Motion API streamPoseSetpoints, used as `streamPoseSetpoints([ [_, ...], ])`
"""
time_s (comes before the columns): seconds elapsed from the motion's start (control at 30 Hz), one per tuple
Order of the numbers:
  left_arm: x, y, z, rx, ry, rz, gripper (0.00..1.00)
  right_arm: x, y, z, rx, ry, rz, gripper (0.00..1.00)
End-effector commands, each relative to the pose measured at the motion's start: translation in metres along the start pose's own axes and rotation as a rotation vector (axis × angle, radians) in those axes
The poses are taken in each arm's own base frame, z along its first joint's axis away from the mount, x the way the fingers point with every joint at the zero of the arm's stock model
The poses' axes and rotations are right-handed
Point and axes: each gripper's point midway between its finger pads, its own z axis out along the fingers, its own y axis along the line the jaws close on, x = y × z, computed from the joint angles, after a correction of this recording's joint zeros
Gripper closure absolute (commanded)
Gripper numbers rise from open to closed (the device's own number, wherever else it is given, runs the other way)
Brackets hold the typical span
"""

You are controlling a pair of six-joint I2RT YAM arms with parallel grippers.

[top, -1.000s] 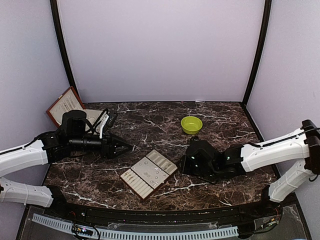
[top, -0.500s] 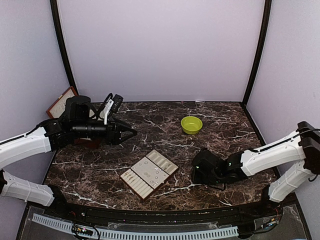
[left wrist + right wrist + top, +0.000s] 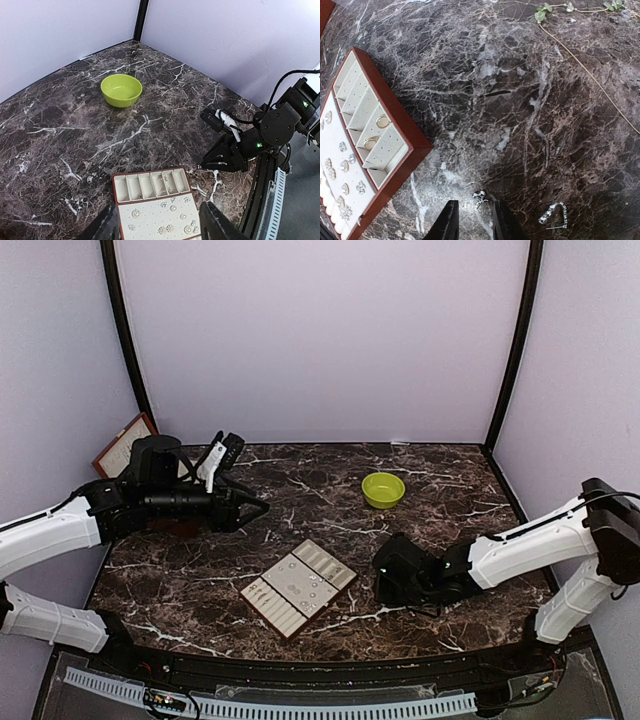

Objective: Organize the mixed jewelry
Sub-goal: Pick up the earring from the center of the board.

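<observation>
The cream compartment tray (image 3: pixel 276 602) lies at the table's front centre, with several small silvery studs on its pad (image 3: pixel 170 229) and two rings (image 3: pixel 382 121) in its slots. My right gripper (image 3: pixel 476 225) is low over the table just right of the tray, its jaws open. A tiny silvery stud (image 3: pixel 480 196) lies on the marble just ahead of the gap between its fingertips. A sparkly earring (image 3: pixel 554 214) lies to its right. A thin chain (image 3: pixel 590 75) with green leaves runs further off. My left gripper (image 3: pixel 260 508) hovers open and empty, behind and left of the tray.
A green bowl (image 3: pixel 383 489) stands at the back right of the table and looks empty in the left wrist view (image 3: pixel 121 90). A reddish-brown box (image 3: pixel 125 443) leans at the back left corner, behind my left arm. Dark poles flank the back wall.
My left gripper has risen and drawn back from the tray. My right gripper has moved off the tray's right edge and dropped low over the table.
</observation>
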Motion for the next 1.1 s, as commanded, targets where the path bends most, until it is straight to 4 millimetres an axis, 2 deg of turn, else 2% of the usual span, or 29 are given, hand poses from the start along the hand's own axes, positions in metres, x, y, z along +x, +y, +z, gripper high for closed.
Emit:
streamPoseSetpoints([
  [0.0,0.001,0.000,-0.006,-0.008,-0.005,0.020,0.44,-0.010,0.008,0.004,-0.009,-0.030,0.008,0.78],
  [0.23,0.002,0.000,-0.007,-0.006,-0.006,0.019,0.44,-0.011,0.006,0.010,0.009,-0.034,0.014,0.89],
  [0.47,0.003,0.000,-0.006,-0.004,-0.003,0.018,0.43,-0.009,0.004,0.016,0.022,-0.026,0.011,0.94],
  [0.6,0.003,0.000,-0.006,-0.004,-0.002,0.019,0.43,-0.009,0.005,0.016,0.022,-0.024,0.013,1.00],
  [0.83,0.006,0.001,-0.006,-0.012,0.000,0.010,0.44,-0.021,0.007,0.003,-0.010,-0.069,0.032,1.00],
  [1.07,0.010,0.000,-0.001,0.008,0.000,-0.044,0.44,-0.040,0.021,-0.024,-0.175,-0.186,0.054,1.00],
])
